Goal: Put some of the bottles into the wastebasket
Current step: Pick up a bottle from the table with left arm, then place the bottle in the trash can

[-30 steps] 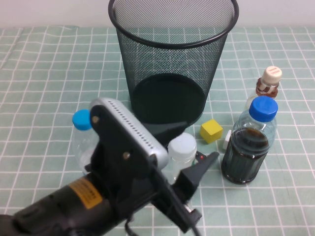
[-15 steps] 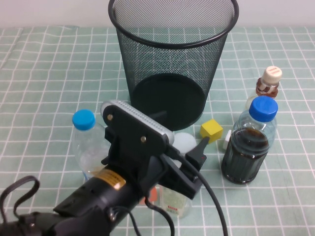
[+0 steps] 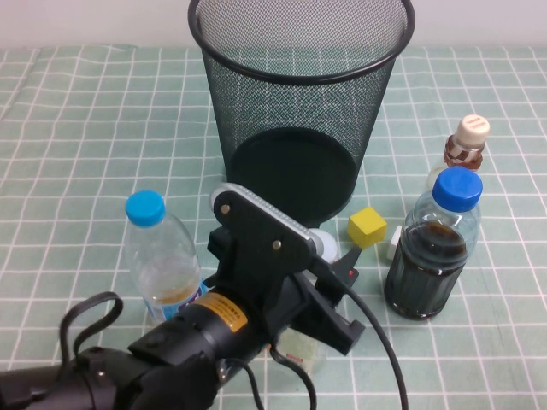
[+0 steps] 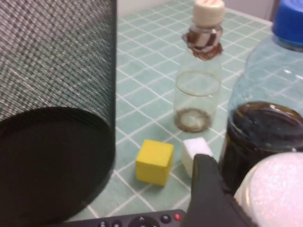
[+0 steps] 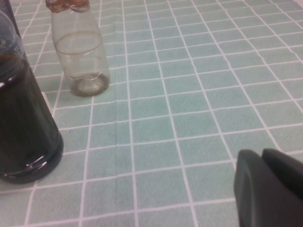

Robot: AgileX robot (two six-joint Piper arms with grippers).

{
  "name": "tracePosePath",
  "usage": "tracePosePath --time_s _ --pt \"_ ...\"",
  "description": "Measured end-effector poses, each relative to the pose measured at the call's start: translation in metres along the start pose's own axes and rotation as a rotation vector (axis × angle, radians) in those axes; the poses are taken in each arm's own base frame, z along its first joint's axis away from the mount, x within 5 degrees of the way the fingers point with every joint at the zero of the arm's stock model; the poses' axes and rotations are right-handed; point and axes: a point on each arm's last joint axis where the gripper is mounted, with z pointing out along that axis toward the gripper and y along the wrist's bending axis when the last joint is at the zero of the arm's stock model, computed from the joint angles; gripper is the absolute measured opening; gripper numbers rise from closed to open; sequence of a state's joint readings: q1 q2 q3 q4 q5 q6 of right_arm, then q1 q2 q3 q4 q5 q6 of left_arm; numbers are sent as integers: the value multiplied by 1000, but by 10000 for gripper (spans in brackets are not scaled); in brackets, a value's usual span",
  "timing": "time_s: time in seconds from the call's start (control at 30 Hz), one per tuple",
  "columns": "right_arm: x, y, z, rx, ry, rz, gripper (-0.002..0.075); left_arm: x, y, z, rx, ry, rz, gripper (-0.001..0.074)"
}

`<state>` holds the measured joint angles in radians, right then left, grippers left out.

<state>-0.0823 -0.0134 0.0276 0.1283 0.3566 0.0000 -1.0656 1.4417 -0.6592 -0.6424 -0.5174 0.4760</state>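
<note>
Toward the table's left edge we see a blue-capped bottle of yellow liquid point(image 3: 162, 256) standing upright. Just right of it, by the near edge, our left gripper point(image 3: 329, 269) has its fingers around the tall clear bottle point(image 3: 318, 248); we cannot tell how tightly, and the arm hides most of it. One black fingertip point(image 4: 208, 189) lies against its white cap point(image 4: 274, 189). The wastebasket point(image 3: 299, 102) stands at the far middle. Rightward sit a yellow cube point(image 3: 367, 227), a dark-liquid bottle point(image 3: 432, 248) and the small brownish bottle point(image 3: 466, 145). Our right gripper point(image 5: 270, 189) shows only a cut-off edge; it is shut and empty.
</note>
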Motion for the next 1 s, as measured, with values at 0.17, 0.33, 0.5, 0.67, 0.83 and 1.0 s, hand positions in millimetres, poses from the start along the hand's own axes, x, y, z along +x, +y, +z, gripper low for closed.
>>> tracePosePath --time_s 0.17,0.33,0.5,0.67,0.83,1.0 --pt "0 0 0 0 0 0 -8 -14 -8 -11 96 80 -1 328" --pt "0 0 0 0 0 0 -8 -64 -13 -33 240 80 -30 328" --pt "0 0 0 0 0 0 -8 -129 -7 -54 408 124 -63 328" --pt "0 0 0 0 0 0 -8 -183 9 -72 326 180 75 328" --pt "0 0 0 0 0 0 -8 -249 21 -89 189 84 169 328" --pt "0 0 0 0 0 0 -8 -311 32 -86 109 -31 205 328"
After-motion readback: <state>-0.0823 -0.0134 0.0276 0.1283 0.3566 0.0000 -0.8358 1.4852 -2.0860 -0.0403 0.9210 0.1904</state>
